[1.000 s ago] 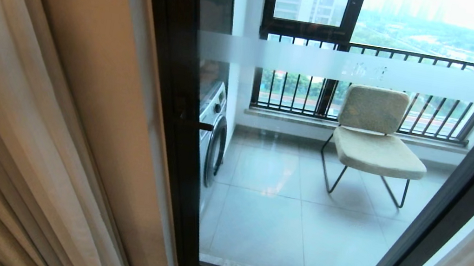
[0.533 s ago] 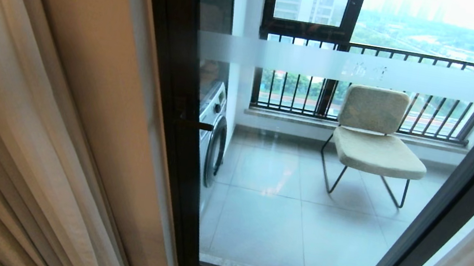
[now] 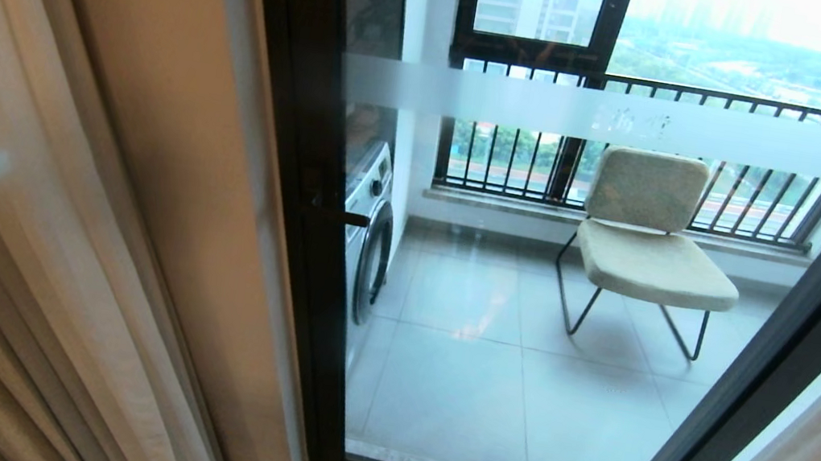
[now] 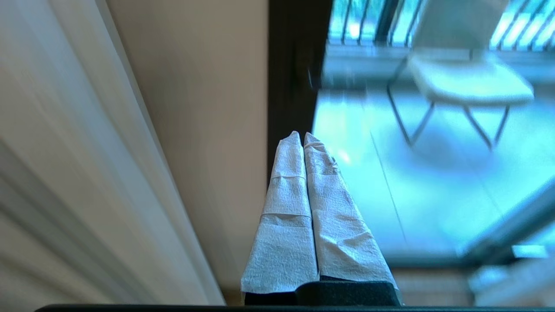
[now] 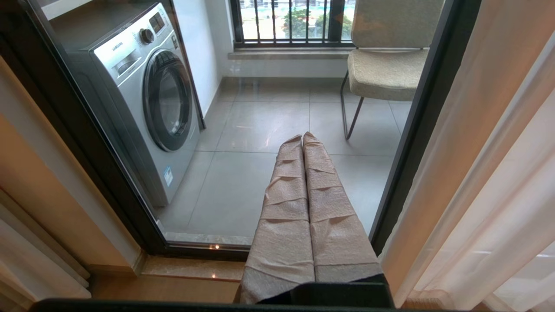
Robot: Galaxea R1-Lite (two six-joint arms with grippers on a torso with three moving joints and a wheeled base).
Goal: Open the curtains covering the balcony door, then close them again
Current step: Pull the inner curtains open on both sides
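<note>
We see the curtains (image 3: 29,222) drawn apart: the cream pleated drape hangs at the left and a thin white layer at the far right, leaving the balcony door (image 3: 578,304) uncovered between them. Through its glass stand a washing machine (image 3: 369,232) on the left and a chair (image 3: 649,242) further right. Our left hand (image 4: 302,135) has its wrapped fingers pressed together, holding nothing, just beside the left drape and not touching it. Our right hand (image 5: 302,138) is likewise closed and empty, pointing at the glass.
</note>
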